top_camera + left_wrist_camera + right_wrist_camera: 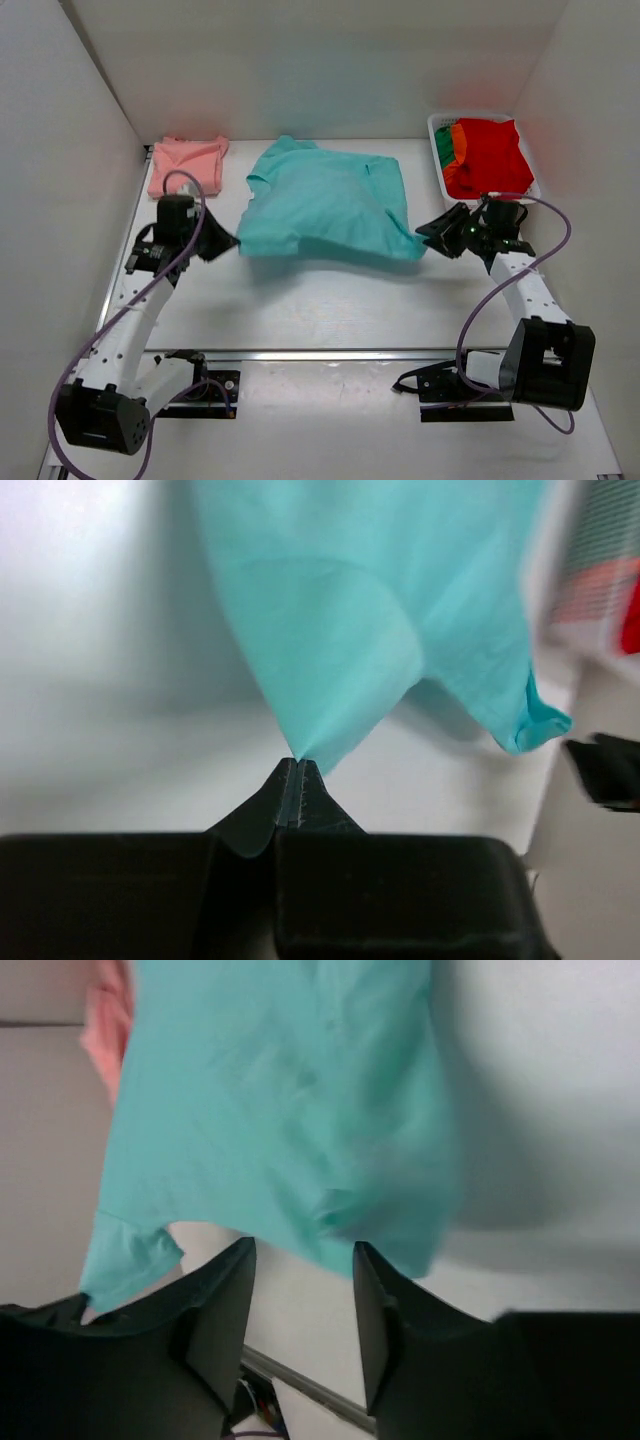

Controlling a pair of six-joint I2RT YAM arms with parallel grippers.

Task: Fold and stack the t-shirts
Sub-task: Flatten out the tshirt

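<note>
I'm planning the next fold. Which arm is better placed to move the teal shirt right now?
Left. The left gripper is shut on a corner of the teal shirt, so it could probably pull at once. The right gripper stands open at the shirt's edge, holding nothing.

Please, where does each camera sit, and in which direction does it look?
Top external: above and behind, looking down on the table; left arm and right arm show.
Left wrist: on the left arm, facing the teal t-shirt; its shut left hand pinches a corner.
Right wrist: on the right arm, facing left toward the teal t-shirt; the open right hand shows.
Shared: both wrist views show the teal t-shirt.
</note>
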